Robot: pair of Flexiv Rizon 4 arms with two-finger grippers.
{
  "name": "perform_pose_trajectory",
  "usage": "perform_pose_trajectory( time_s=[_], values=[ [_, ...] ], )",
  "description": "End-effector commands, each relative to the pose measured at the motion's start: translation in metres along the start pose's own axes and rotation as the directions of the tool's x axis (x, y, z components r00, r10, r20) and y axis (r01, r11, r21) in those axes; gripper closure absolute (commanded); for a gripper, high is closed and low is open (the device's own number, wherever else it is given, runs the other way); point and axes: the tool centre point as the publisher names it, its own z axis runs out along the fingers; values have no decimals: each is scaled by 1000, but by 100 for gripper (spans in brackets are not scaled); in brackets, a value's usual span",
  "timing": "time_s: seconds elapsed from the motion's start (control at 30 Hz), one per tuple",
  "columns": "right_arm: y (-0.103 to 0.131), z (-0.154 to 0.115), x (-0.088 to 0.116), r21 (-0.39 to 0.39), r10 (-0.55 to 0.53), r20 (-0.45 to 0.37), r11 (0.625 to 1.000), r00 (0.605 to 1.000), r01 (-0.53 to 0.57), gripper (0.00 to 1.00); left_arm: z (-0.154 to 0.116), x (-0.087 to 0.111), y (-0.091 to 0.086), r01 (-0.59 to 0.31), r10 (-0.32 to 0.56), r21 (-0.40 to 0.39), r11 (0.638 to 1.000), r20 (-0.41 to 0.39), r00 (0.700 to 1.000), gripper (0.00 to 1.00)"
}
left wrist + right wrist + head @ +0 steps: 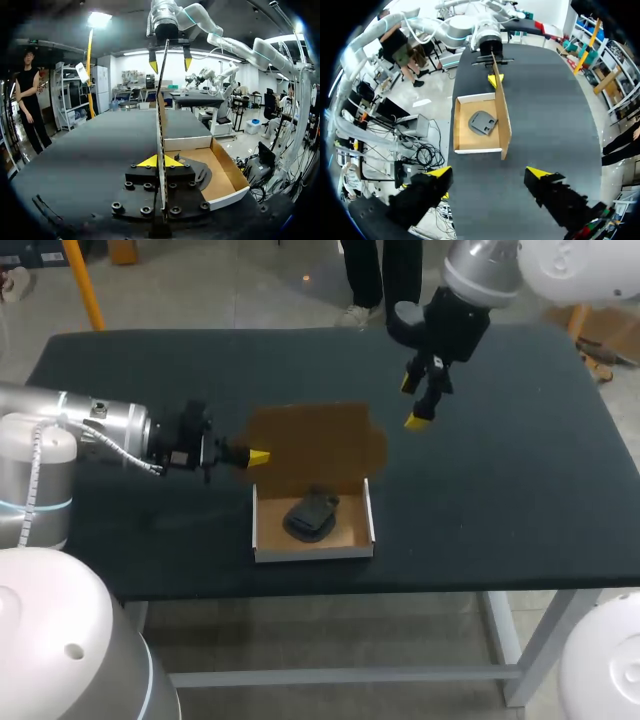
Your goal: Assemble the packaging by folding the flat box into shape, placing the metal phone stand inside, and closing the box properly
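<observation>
My left wrist view shows the hold itself. My left gripper (160,161) is pressed together on the near end of the upright brown cardboard lid flap (161,100), one yellow tip on each face. There the flap is seen edge-on, as a thin line.

The head view shows the flap's broad flat face instead, with a rounded tab on the end away from my left gripper. It rises from the far side of the shallow white-walled cardboard tray (258,530). The dark grey metal phone stand (311,515) lies flat on the tray's brown floor, near its middle.

My right wrist view looks down along the flap's top edge. My right gripper (489,172) is spread wide and holds nothing, hovering over the matte black table (500,490) near the flap's far end but apart from it.

In the left wrist view my own finger mount and the flap cover part of the stand. The tray is smooth white outside and plain brown board inside.
</observation>
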Motion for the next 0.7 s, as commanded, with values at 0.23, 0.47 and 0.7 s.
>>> perform_pose_trajectory(
  time_s=[0.23, 0.47, 0.7],
  values=[
    [3, -3, 0, 8, -3, -7, 1000, 1000, 3, 0, 1, 4, 3, -76, 76, 11, 997, 3, 997, 100],
    [5, -4, 0, 13, -5, -7, 1000, 1000, 5, 0, 0, 8, 0, -117, 117, 6, 993, 10, 993, 100],
    [9, -4, -1, 17, -6, -12, 1000, 1000, 6, 0, 1, 9, 0, -129, 129, -5, 992, 17, 992, 100]
  ],
)
